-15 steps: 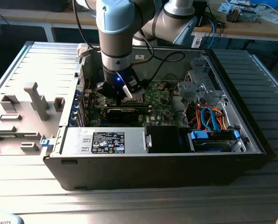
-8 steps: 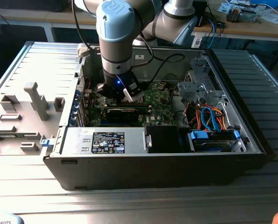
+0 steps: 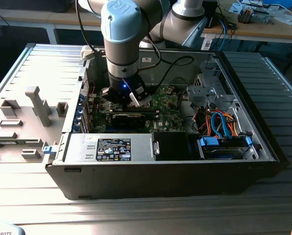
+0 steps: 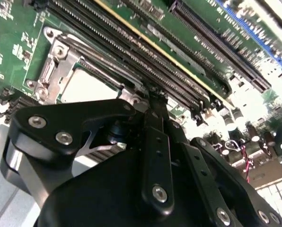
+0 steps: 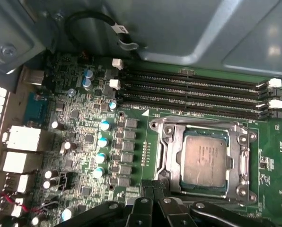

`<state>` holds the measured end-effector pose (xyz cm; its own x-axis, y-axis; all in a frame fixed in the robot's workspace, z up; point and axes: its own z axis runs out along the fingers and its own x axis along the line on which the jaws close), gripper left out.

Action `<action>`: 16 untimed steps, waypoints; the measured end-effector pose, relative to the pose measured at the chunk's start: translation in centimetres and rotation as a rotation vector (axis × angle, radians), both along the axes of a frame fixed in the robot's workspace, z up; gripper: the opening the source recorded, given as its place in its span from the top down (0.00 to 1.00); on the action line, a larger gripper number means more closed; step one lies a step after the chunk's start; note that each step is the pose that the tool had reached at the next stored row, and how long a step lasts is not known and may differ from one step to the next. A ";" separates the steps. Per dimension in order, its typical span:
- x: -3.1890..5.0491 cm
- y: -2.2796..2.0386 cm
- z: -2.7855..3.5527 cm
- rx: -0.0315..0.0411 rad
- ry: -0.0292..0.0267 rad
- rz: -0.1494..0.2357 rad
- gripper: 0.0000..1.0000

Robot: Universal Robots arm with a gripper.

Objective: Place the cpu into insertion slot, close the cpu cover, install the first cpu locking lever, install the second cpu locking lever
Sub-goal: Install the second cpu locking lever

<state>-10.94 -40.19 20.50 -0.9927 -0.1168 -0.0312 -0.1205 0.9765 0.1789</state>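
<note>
The cpu [image 5: 205, 161], a silver-grey square chip, lies flat in the insertion slot [image 5: 182, 142] on the green board. The cpu cover [image 5: 171, 153], a grey metal frame, lies down around it with the chip showing through its window. In the second wrist view the cpu [image 4: 86, 87] and the cpu cover [image 4: 56, 66] sit just beyond my black fingertips. My gripper [image 5: 155, 187] hovers at the socket's edge, beside the cover's corner, fingers together with nothing seen between them. In the exterior view my gripper [image 3: 129, 102] reaches down inside the open computer case.
Long black memory slots [image 5: 193, 87] run beside the socket. A black expansion card [image 3: 129, 117] lies just in front of the gripper. The power supply [image 3: 111, 147] and a drive bay with blue and orange cables [image 3: 224, 128] line the case. A grey fixture plate [image 3: 23, 117] lies at the exterior view's left.
</note>
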 end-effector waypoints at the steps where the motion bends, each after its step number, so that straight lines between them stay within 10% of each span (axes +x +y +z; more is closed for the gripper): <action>1: 0.00 0.00 0.16 -0.0021 0.0000 0.000 0.89; 12: 2.78 0.43 0.72 -0.0664 0.0194 0.000 0.89; 16: 3.99 0.54 0.71 -0.0753 0.0332 0.000 0.89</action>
<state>-6.95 -39.65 21.21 -0.9930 -0.1180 0.0106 -0.1162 0.9872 0.1088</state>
